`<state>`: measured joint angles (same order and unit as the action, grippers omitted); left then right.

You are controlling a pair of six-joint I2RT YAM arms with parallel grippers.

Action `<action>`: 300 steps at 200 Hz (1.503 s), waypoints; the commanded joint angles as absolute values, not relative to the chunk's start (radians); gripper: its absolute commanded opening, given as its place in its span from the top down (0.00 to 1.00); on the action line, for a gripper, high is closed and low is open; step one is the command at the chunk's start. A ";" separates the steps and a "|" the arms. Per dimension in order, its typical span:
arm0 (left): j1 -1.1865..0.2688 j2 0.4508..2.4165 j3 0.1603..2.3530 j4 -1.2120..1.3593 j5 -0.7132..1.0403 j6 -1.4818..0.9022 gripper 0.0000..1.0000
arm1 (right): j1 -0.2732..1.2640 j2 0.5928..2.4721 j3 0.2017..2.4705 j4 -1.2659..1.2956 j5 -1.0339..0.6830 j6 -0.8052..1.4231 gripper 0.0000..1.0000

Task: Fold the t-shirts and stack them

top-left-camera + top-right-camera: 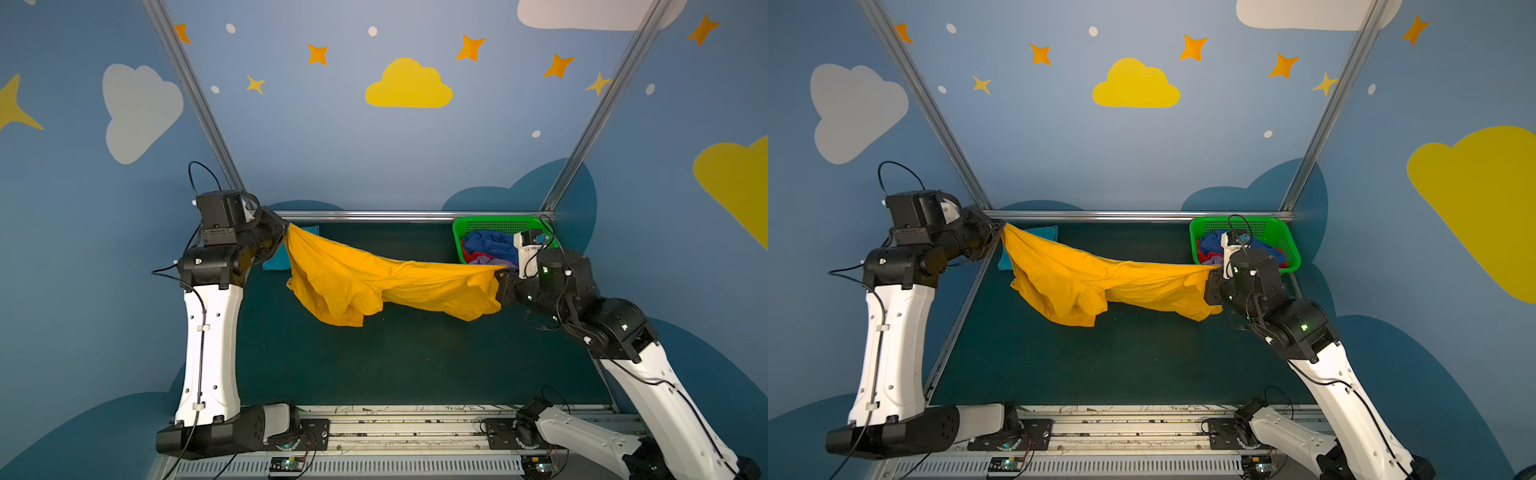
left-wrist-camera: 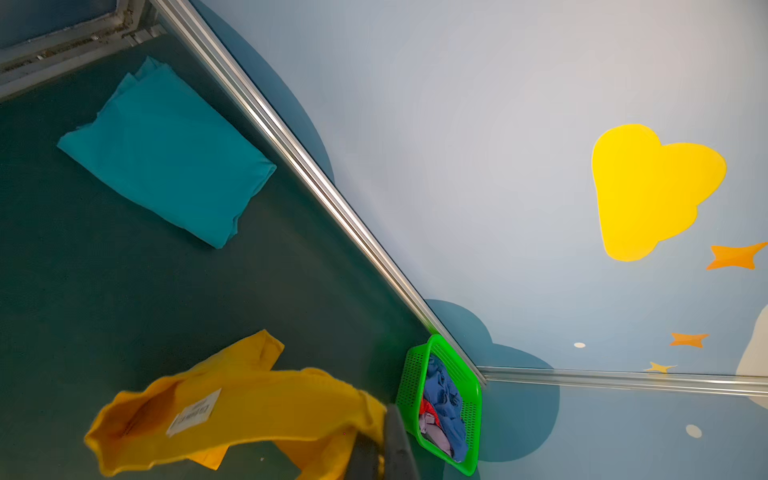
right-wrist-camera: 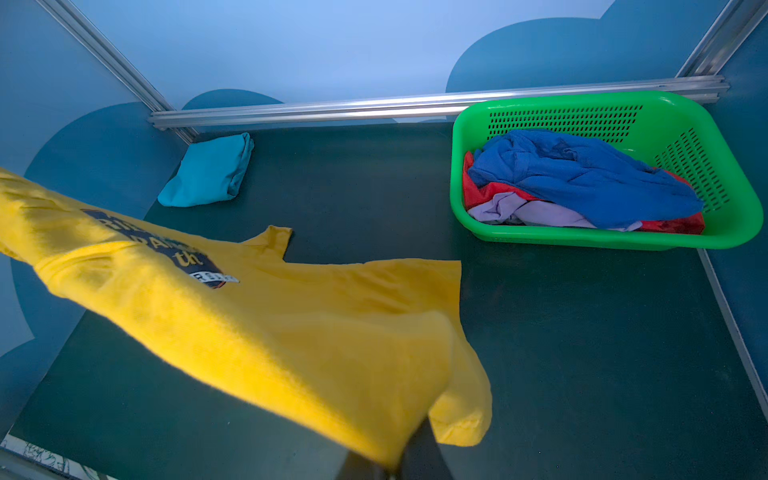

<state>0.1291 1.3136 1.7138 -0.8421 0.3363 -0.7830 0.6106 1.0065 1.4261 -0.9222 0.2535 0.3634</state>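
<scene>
Loosely, yellow t-shirt [image 1: 374, 282] hangs between clamped left hand [image 1: 286, 231], right hand [image 1: 503, 273].

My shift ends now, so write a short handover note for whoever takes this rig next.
Grippers: left gripper and right gripper both shut on the yellow t-shirt, stretched between them over the table.
Folded, far left corner: teal t-shirt.
In the green basket, crumpled: blue t-shirt, red t-shirt, lavender t-shirt.
Done: one fold.
To do: fold yellow, stack on teal, then the basket's three.

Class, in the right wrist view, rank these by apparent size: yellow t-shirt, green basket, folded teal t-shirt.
1. yellow t-shirt, though nearness to the camera enlarges it
2. green basket
3. teal t-shirt
</scene>
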 commanded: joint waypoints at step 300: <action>-0.461 1.365 0.765 -0.818 0.093 -0.978 0.71 | 0.541 1.322 1.292 -0.836 0.162 0.427 1.00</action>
<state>-0.4088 1.3830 0.7956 -0.8604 0.0536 -0.8974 0.5446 1.3895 1.3514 -0.8906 0.1387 0.4145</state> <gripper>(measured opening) 0.334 0.048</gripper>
